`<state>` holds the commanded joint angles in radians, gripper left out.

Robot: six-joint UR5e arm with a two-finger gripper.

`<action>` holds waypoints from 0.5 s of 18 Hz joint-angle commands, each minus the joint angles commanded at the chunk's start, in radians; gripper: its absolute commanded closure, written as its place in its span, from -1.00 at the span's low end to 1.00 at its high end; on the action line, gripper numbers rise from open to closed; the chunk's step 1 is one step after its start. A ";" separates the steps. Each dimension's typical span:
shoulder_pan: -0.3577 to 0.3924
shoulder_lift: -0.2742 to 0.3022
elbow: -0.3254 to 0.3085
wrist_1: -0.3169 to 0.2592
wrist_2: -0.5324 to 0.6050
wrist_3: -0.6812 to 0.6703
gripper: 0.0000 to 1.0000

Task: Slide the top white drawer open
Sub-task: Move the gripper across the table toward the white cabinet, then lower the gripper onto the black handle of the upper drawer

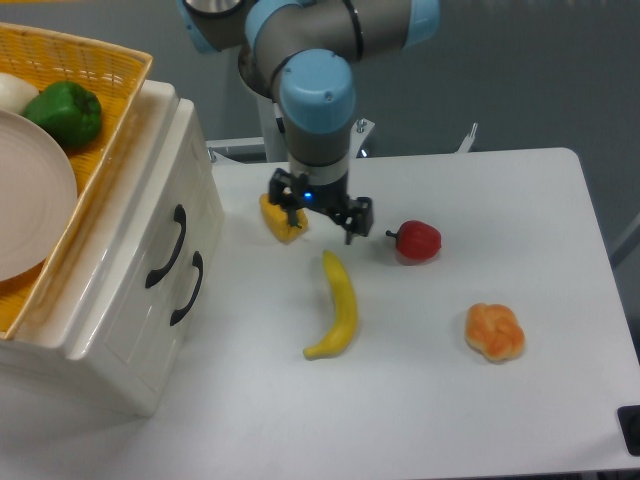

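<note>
Over the table's middle your gripper (321, 216) hangs with fingers spread wide, gripping nothing — one fingertip overlaps the yellow bell pepper (282, 217). Off to the left, the top white drawer (172, 222) sits shut in its cabinet (120, 330) — well apart from you.

white table (560, 250) with rounded corners, evenly lit, soft shadows only. plain grey-blue wall (520, 70) behind it. small dark object (631, 428) cut off at the lower right edge, can't tell what.

two drawers (165, 255), three peppers (283, 217), one banana (338, 308)
</note>
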<state>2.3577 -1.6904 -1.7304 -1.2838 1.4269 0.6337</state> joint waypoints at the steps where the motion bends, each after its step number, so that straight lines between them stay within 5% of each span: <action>1: -0.003 -0.002 0.009 -0.017 -0.032 -0.012 -1.00; 5: -0.014 -0.015 0.058 -0.110 -0.124 -0.026 -1.00; 9: -0.009 -0.021 0.074 -0.126 -0.184 -0.058 -1.00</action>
<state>2.3485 -1.7119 -1.6567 -1.4097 1.2426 0.5753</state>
